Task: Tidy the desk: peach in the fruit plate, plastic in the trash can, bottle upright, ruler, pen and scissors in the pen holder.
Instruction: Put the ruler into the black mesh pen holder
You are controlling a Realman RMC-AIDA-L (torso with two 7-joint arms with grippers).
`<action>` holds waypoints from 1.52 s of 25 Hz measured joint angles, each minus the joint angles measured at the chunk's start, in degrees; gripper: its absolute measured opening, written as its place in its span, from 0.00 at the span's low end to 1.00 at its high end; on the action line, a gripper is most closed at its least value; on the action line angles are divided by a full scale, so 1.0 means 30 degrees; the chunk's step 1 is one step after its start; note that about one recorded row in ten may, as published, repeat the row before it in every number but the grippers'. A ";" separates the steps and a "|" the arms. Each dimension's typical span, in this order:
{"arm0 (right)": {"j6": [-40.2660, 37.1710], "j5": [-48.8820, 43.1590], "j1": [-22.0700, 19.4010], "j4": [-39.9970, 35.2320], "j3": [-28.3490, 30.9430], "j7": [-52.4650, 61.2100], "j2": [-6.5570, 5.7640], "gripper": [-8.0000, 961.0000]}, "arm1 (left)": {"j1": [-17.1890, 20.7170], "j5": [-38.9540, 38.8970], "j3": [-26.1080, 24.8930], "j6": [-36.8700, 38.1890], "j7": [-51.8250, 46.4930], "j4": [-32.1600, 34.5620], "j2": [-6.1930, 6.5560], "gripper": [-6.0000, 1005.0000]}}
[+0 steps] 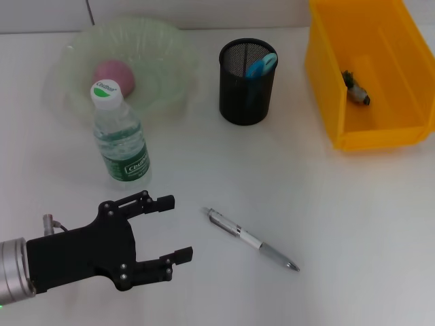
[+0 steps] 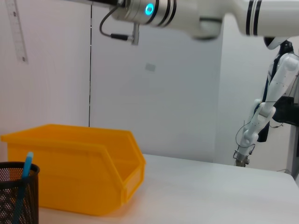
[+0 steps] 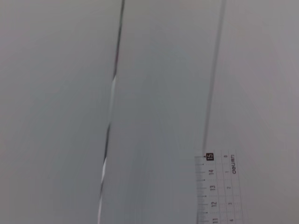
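Note:
My left gripper (image 1: 175, 228) is open and empty, low over the desk at the front left, its fingers pointing at the silver pen (image 1: 251, 239) lying a short way to its right. The water bottle (image 1: 121, 139) stands upright. The pink peach (image 1: 114, 75) lies in the green fruit plate (image 1: 170, 61). Blue scissors handles (image 1: 262, 66) stick out of the black mesh pen holder (image 1: 248, 88). Crumpled plastic (image 1: 355, 88) lies in the yellow bin (image 1: 326, 88). The clear ruler (image 3: 218, 186) hangs high in the air (image 2: 16, 30) at the end of my right arm (image 2: 154, 9); that gripper's fingers are out of frame.
The yellow bin (image 2: 70, 168) stands at the back right beside the pen holder (image 2: 16, 191). The bottle stands just behind my left gripper. Another robot arm (image 2: 271, 93) is far off beyond the desk's edge.

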 joint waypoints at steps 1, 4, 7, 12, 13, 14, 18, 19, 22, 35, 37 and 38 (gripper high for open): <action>0.0151 0.1813 0.0098 0.1452 0.0046 -0.1181 -0.0018 0.40 | 0.0003 0.0001 -0.0004 0.0043 -0.0001 0.0041 0.0000 0.80; 0.0276 0.6929 0.0912 0.6434 0.0163 -0.5621 -0.0095 0.40 | -0.0091 0.0001 -0.0038 0.0049 -0.0002 0.0066 0.0025 0.80; 0.0589 0.9039 0.1912 0.9846 0.0152 -0.8612 -0.0080 0.40 | -0.0210 0.0002 -0.0060 0.0042 0.0004 0.0076 0.0046 0.80; 0.2525 0.9274 0.3382 1.2641 -0.0069 -0.9844 0.0004 0.40 | -0.0538 0.0059 0.0023 0.0034 0.0116 0.0095 0.0058 0.80; 0.2895 0.9288 0.3613 1.3184 -0.0134 -1.0368 0.0047 0.40 | -0.0538 0.0059 0.0023 0.0034 0.0116 0.0095 0.0058 0.80; 0.2895 0.9288 0.3613 1.3184 -0.0134 -1.0368 0.0047 0.40 | -0.0607 0.0054 0.0034 0.0027 0.0336 0.0092 0.0060 0.80; 0.3248 0.9343 0.3746 1.3921 -0.0238 -1.0922 0.0079 0.42 | -0.0690 0.0003 -0.0030 0.0040 0.0537 0.0066 0.0056 0.80; 0.3248 0.9343 0.3746 1.3921 -0.0238 -1.0922 0.0079 0.42 | -0.0694 0.0003 -0.0038 0.0039 0.0539 0.0066 0.0051 0.80; 0.3335 0.9337 0.3696 1.4228 -0.0267 -1.1101 0.0080 0.44 | -0.0748 0.0002 -0.0045 0.0005 0.0545 -0.0022 0.0038 0.80; 0.3299 0.9186 0.3559 1.5787 -0.0345 -1.2214 0.0132 0.49 | -0.0748 0.0001 -0.0005 0.0050 0.0550 -0.0113 0.0001 0.80; 0.3234 0.9186 0.3465 1.5809 -0.0535 -1.2213 0.0161 0.49 | -0.0716 0.0002 -0.0016 0.0050 0.0550 -0.0114 0.0001 0.80; 0.3205 0.9218 0.3393 1.5813 -0.0838 -1.2095 0.0170 0.50 | -0.0683 0.0001 -0.0021 0.0050 0.0550 -0.0113 0.0001 0.80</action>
